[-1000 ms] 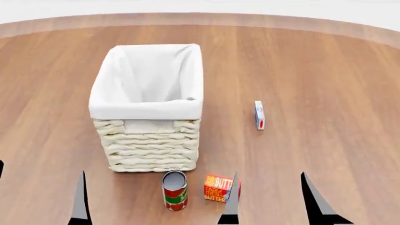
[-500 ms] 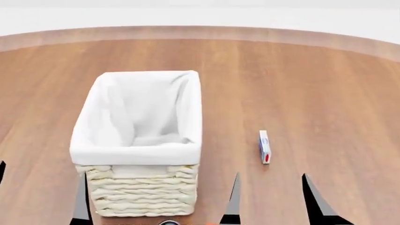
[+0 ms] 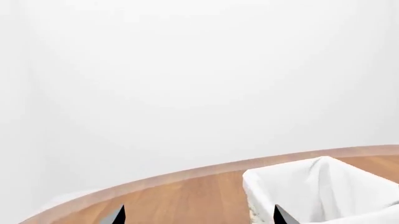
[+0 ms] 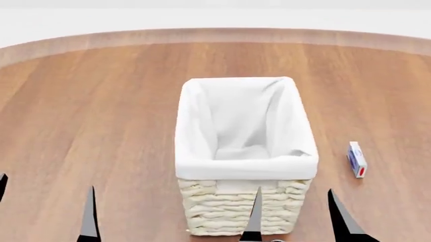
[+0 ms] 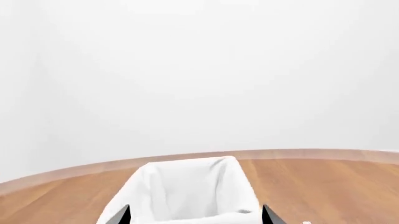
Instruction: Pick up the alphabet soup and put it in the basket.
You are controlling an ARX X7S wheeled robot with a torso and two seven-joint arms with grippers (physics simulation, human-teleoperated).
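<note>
The alphabet soup, the red-and-green can, shows only its rim at the head view's bottom edge. The basket (image 4: 246,151), cream wicker with a white cloth lining, stands upright and empty in the middle of the head view. It also shows in the left wrist view (image 3: 324,191) and the right wrist view (image 5: 187,191). My left gripper (image 4: 46,214) is open and empty at the head view's lower left, left of the basket. My right gripper (image 4: 296,222) is open and empty just in front of the basket's near wall. In the wrist views both the left gripper (image 3: 198,219) and the right gripper (image 5: 195,219) show only fingertips, wide apart.
A small white and blue box (image 4: 357,159) with a red end lies on the wooden table to the right of the basket. The round table's far edge (image 4: 215,35) curves behind the basket, with white floor and wall beyond.
The head view first tilted up, so the red-and-green can and the butter box dropped almost out of view, then swung left. The basket now sits at the centre. Both grippers stay open.
</note>
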